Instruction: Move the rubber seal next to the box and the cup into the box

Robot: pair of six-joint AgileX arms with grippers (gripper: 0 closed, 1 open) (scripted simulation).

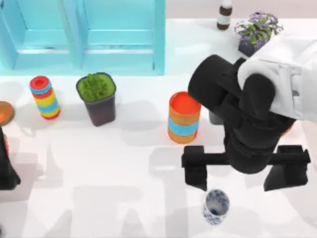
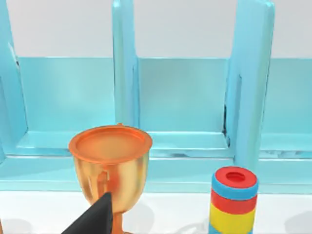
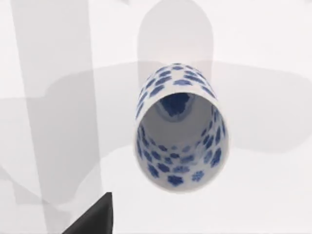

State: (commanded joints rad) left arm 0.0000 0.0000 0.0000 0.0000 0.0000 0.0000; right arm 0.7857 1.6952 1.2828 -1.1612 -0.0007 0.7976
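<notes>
Hovering right gripper (image 1: 241, 180) — jaws spread, above cup (image 1: 216, 207), orange cylinder (image 1: 184, 118) nearby

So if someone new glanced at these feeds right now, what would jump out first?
Probably the big black right arm with its hand spread wide over the small blue-patterned cup near the table's front edge, right of centre. Next, the bright turquoise box along the back left. In front of it stand a striped stack, a potted plant and an orange cylinder.
</notes>
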